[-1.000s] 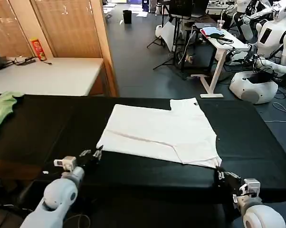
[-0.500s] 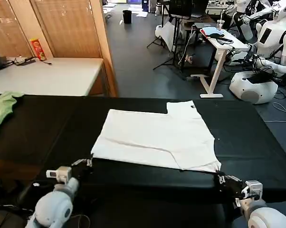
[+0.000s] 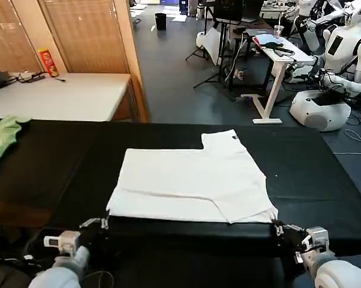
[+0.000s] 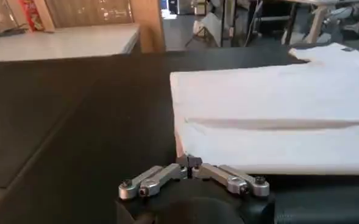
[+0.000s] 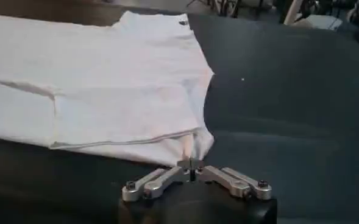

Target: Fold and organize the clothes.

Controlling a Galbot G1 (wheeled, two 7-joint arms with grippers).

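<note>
— So, where is the T-shirt (image 3: pixel 195 180) lying?

— Flat on the black table (image 3: pixel 324 174), folded lengthwise, print hidden, near the middle and reaching to the near edge. One short sleeve sticks out toward one o'clock.

— And the left gripper (image 3: pixel 102 223)?

— At about seven o'clock from the shirt's centre, right at the table's near edge. In the left wrist view its fingers (image 4: pixel 191 162) are pressed together on the shirt's near left corner, the cloth pinched between the tips.

— The right gripper (image 3: pixel 279 228)?

— At about five o'clock, also at the near edge. The right wrist view shows its two fingers (image 5: pixel 190 164) closed on the near right corner, with the fabric bunched up into a small peak where they grip.

— Anything else on the table?

— A light green garment (image 3: pixel 2 137) at ten o'clock, well apart from the shirt, at the far left end. Behind it stands a white side table (image 3: pixel 60 96) carrying a red can (image 3: pixel 48 62).
</note>
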